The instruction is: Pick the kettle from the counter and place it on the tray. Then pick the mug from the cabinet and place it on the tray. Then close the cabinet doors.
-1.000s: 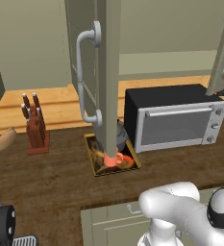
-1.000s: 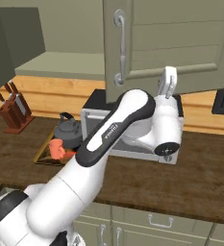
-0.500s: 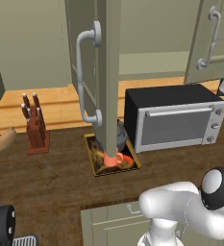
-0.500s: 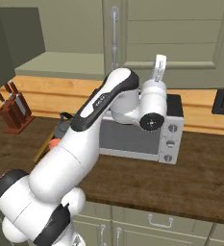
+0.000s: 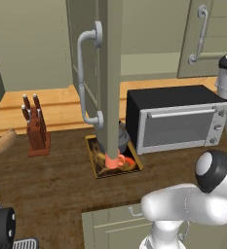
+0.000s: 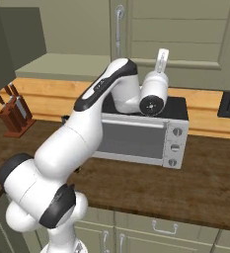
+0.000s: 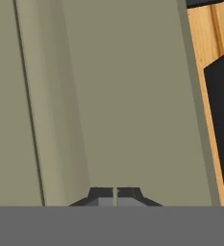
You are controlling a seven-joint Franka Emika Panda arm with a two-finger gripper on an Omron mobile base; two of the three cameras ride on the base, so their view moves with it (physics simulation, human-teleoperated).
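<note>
Surface [image 5: 51, 180] carries tray [image 5: 96, 168] near its rear edge, holding kettle [image 5: 122, 139] and mug [image 5: 116, 161]; claw [image 7: 114, 196] pressed together, empty.

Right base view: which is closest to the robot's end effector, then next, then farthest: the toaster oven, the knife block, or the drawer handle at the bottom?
From the end effector, raised over the oven by the cabinet:
1. Toaster oven, right beneath it.
2. Drawer handle, low at the counter's front.
3. Knife block, far off at the picture's left edge.
</note>
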